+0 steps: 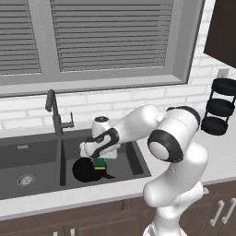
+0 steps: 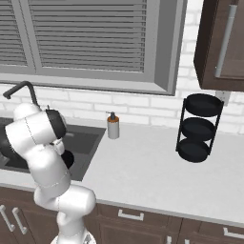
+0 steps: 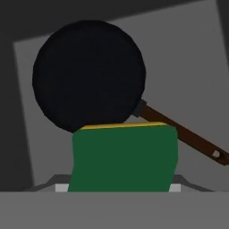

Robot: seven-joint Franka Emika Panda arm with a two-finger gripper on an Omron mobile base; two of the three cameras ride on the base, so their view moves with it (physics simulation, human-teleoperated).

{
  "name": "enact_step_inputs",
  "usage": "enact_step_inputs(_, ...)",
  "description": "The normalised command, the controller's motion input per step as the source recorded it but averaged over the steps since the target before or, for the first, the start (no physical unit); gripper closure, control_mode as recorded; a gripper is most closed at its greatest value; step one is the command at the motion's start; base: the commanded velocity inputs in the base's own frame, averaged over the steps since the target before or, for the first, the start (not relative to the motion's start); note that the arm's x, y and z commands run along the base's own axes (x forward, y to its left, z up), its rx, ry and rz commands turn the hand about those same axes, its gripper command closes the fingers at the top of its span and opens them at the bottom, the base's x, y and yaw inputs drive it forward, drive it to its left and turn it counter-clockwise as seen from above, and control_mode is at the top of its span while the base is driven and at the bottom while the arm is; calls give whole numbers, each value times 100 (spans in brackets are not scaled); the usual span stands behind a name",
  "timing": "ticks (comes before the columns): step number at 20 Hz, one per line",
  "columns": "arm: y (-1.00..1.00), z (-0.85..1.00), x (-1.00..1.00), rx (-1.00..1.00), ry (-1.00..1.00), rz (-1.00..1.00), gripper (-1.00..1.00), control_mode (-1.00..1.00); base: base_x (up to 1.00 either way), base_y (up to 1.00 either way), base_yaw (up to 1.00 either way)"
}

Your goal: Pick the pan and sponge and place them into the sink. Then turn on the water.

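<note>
Left base view: arm reaches from lower right toward frame centre, with the jaws [image 1: 98,159] over the right basin of the sink [image 1: 138,161]. The sponge [image 1: 99,163], green top with a yellow layer, sits just below the hand, and appears to be held in the jaws; the fingertips themselves are hidden behind it, so contact is inferred from position only. The pan [image 1: 85,169] lies flat on the basin floor at lower centre, directly under the sponge. Hand view: sponge [image 3: 124,156] fills lower centre, overlapping the pan's lower rim; pan [image 3: 88,74] is upper centre, its brown handle running to the lower right edge. The gooseneck faucet [image 1: 54,113] stands behind the basin divider, left of centre. Right base view: a soap dispenser [image 2: 113,126] stands on the countertop [image 2: 143,167] beside the sink, a black three-tier rack [image 2: 198,126] at right.
</note>
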Motion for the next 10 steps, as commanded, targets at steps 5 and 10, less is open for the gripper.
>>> enact_step_inputs(5,10,-27,41,0,0,0,100,-100,0,0,0)
enact_step_inputs(10,0,-14,50,0,0,0,100,-100,0,0,0)
